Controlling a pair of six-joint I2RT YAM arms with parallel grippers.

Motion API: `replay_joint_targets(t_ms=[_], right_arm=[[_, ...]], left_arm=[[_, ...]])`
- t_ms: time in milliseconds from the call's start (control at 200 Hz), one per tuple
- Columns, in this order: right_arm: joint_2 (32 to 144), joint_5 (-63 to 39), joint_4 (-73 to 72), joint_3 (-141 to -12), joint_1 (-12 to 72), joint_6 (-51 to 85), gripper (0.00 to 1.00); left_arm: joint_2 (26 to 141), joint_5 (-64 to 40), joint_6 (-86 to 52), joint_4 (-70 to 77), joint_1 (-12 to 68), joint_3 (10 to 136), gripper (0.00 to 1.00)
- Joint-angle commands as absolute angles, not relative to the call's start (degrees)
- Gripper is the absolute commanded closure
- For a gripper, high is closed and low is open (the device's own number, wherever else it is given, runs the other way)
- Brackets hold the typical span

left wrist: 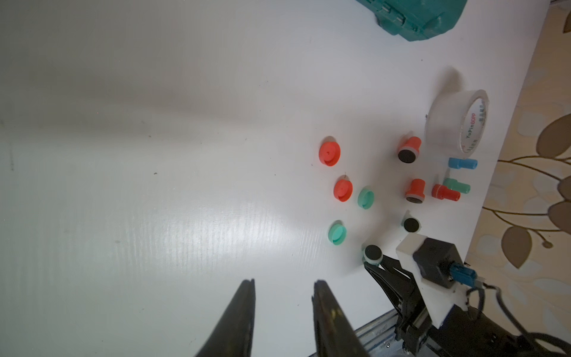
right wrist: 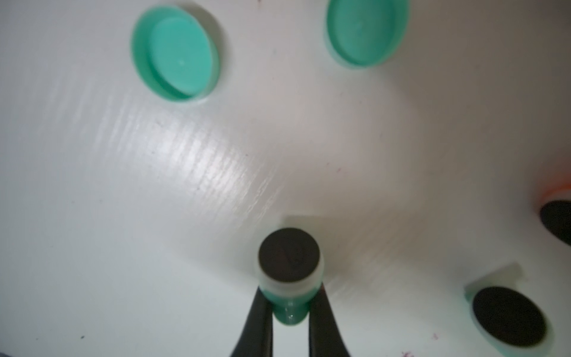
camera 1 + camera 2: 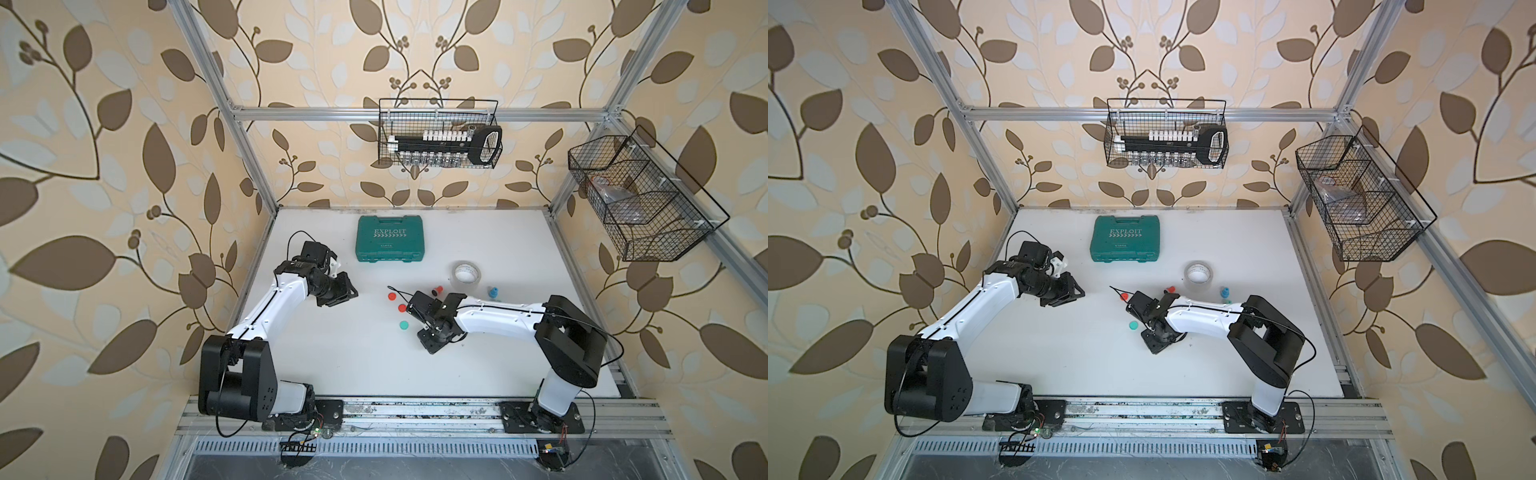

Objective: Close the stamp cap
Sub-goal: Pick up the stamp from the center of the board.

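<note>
My right gripper (image 2: 290, 296) is shut on the neck of a green stamp (image 2: 289, 278), whose bare black pad faces the camera. The same green stamp (image 1: 373, 254) shows in the left wrist view, held just above the white table. Two green caps (image 2: 176, 52) (image 2: 366, 31) lie open side up beyond it. Two red caps (image 1: 329, 151) (image 1: 343, 190) lie further on. Two uncapped red stamps (image 1: 408, 150) (image 1: 415, 191) and another uncapped green stamp (image 1: 411, 224) stand nearby. My left gripper (image 1: 284, 284) is open and empty, well left of the caps.
Capped blue (image 1: 462, 163), green (image 1: 457, 185) and red (image 1: 446, 192) stamps lie by a tape roll (image 3: 466, 274). A teal tool case (image 3: 390, 244) sits at the back of the table. Wire baskets (image 3: 440, 133) (image 3: 640, 195) hang on the walls.
</note>
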State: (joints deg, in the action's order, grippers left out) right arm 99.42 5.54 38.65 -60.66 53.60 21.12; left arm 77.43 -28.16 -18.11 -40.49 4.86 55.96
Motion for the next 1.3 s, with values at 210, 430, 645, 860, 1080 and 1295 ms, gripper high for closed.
replay_joint_targets(t_ms=[210, 430, 645, 860, 1080, 1295], right_arm=[[83.85, 4.76, 28.84, -55.46, 53.57, 11.37, 1.0], [72.13, -0.82, 19.9, -49.41, 53.58, 2.5, 1.0], [65.92, -8.57, 12.86, -44.38, 53.88, -5.56, 1.0], [63.38, -9.45, 9.75, -43.14, 54.22, -8.73, 1.0], [64.69, -10.37, 9.93, -43.94, 54.38, -9.18, 1.0], [66.46, -10.37, 10.22, -44.65, 55.01, -9.11, 1.0]], left_arm=[[70.02, -33.69, -17.99, -35.59, 15.05, 55.15, 0.61], [68.29, -40.78, -18.02, -32.33, 22.89, 54.33, 0.57], [70.12, -48.51, -18.7, -30.16, 25.31, 54.01, 0.52], [69.96, -51.04, -18.46, -29.48, 29.94, 53.69, 0.44], [70.39, -51.15, -18.42, -29.53, 31.81, 53.7, 0.39], [70.85, -50.68, -18.5, -29.9, 32.02, 53.83, 0.38]])
